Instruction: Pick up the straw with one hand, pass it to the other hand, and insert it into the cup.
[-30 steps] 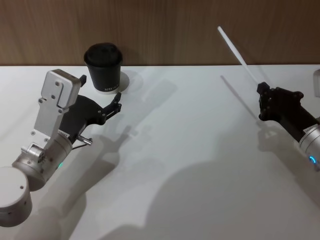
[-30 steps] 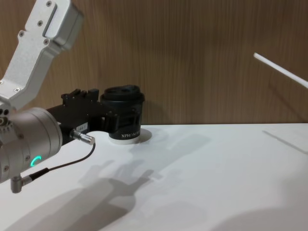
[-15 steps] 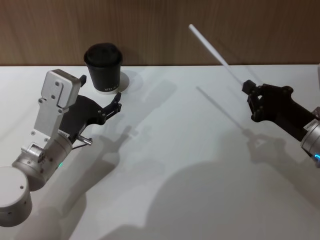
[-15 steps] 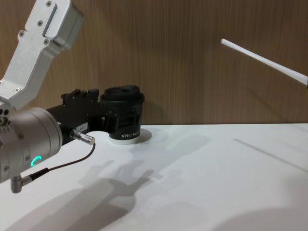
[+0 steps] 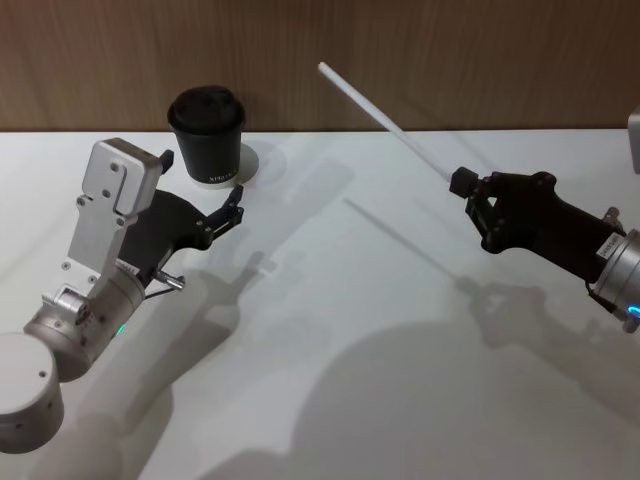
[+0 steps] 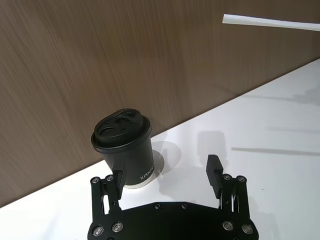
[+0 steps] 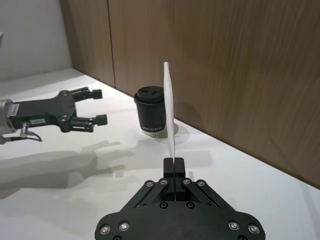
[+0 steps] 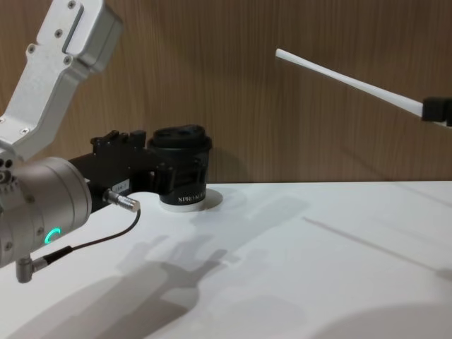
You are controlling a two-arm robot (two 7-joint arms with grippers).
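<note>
There is one white straw (image 5: 385, 118), one black paper cup (image 5: 208, 140) and one domed lid (image 5: 205, 103) on that cup. Two tools are in sight, the left tool (image 5: 236, 207) and the right tool (image 5: 462, 183), each with two fingers (image 6: 215, 170), making four fingers on two silver arms (image 5: 90, 300). One white bench (image 5: 350, 330) lies under everything, one wood-panelled wall (image 5: 500, 50) stands behind it, one thin black cable (image 8: 92, 244) loops by the left arm, and two glowing rings (image 8: 49, 236) show, one on each arm.
</note>
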